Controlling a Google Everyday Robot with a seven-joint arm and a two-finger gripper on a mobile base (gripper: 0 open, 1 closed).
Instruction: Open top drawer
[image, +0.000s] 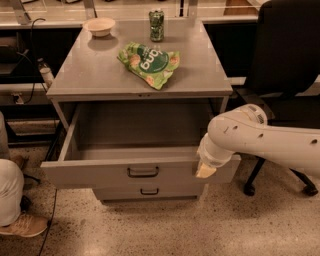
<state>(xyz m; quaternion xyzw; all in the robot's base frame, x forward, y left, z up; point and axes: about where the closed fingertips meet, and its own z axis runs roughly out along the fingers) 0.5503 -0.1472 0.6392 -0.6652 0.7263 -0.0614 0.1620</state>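
Under the cabinet top (90, 75), top drawer (95, 174) stands pulled far out toward the near side; gripper (205, 170) at the right end of its front panel; whether it's open or closed, can't tell.

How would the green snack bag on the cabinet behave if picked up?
The green snack bag looks crumpled, so probably floppy and light. Lying flat, it should not roll. The gripper is at the right end of the top drawer front.
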